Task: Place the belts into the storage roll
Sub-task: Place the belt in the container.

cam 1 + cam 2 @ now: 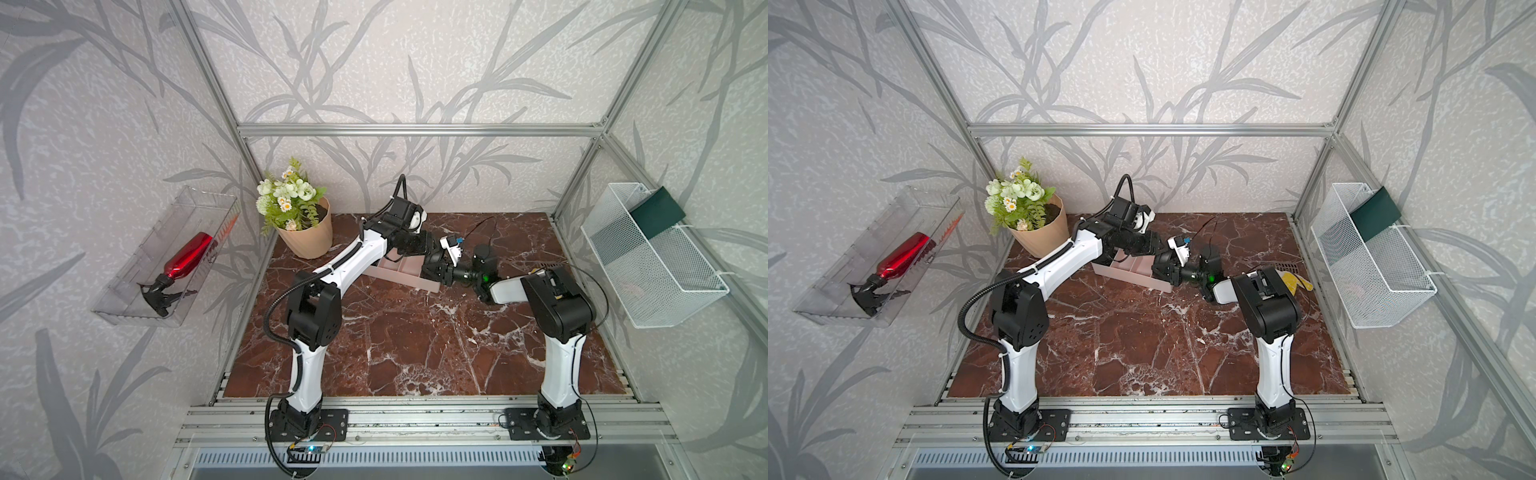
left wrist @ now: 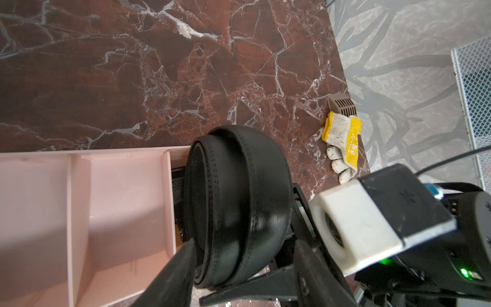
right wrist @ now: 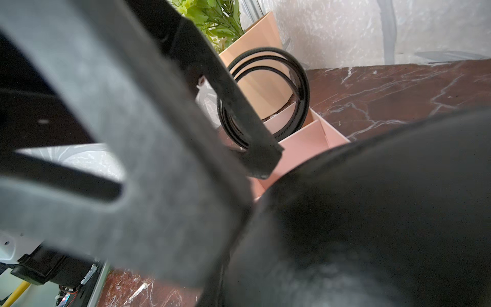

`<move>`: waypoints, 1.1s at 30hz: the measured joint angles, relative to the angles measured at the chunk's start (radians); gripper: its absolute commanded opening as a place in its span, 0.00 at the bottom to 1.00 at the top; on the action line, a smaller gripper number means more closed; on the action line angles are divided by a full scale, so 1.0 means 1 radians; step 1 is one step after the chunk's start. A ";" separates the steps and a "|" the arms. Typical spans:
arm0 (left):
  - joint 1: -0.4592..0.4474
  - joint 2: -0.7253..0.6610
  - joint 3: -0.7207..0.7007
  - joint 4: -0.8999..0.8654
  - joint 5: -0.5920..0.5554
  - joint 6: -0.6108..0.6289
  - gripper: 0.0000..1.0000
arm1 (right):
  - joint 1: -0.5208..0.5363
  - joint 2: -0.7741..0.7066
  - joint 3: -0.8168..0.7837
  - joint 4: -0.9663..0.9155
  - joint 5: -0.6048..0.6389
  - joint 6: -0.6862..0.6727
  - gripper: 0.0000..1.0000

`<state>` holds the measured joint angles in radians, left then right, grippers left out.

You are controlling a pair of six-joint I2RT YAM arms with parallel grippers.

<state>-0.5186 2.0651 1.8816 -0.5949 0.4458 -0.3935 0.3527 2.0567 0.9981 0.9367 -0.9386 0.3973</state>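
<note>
Black leather, wound into a stitched coil: one belt (image 2: 233, 202) stands on edge at the storage tray (image 2: 127, 207). It is past the two pale pink compartments that show bare in the left wrist view. In the right wrist view a second belt (image 3: 300, 90) appears to sit down between the dividers, with one more compartment on the near side of it.

The left gripper (image 2: 245, 243) straddles the coil with its jaws apart. One finger (image 2: 175, 265) lies against the strap and the other (image 2: 305, 265) against its far side, so the coil is held. The right gripper (image 1: 436, 270) crowds the same end of the tray, and I cannot tell how its jaws stand or whether they hold anything.

By my reading, one belt is in or almost in. That is the second belt, near the flowerpot; the dark blur filling the right wrist view could be the first.

Both wrists are close together over the tray's right end, which leaves little room there. The flowerpot (image 1: 309, 237) stands near its other end. A work glove (image 2: 342, 143) lies at the table's right edge, and the marble tabletop (image 1: 415, 340) in front gives free space for pulling back
</note>
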 measured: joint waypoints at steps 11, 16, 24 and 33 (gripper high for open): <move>-0.043 0.088 0.083 -0.071 -0.075 0.059 0.53 | -0.005 0.019 0.029 -0.023 -0.026 0.022 0.00; -0.048 0.101 0.104 -0.085 -0.117 0.078 0.24 | -0.006 0.023 0.029 -0.026 -0.039 0.024 0.00; -0.056 0.127 0.154 -0.119 -0.124 0.093 0.20 | -0.013 0.024 0.021 -0.037 -0.037 0.047 0.36; -0.087 0.130 0.158 -0.149 -0.130 0.160 0.21 | -0.025 -0.046 -0.069 -0.044 -0.021 0.119 0.49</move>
<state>-0.6052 2.1952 2.0396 -0.7437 0.3153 -0.2333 0.3275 2.0106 0.9291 0.8928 -0.9596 0.5163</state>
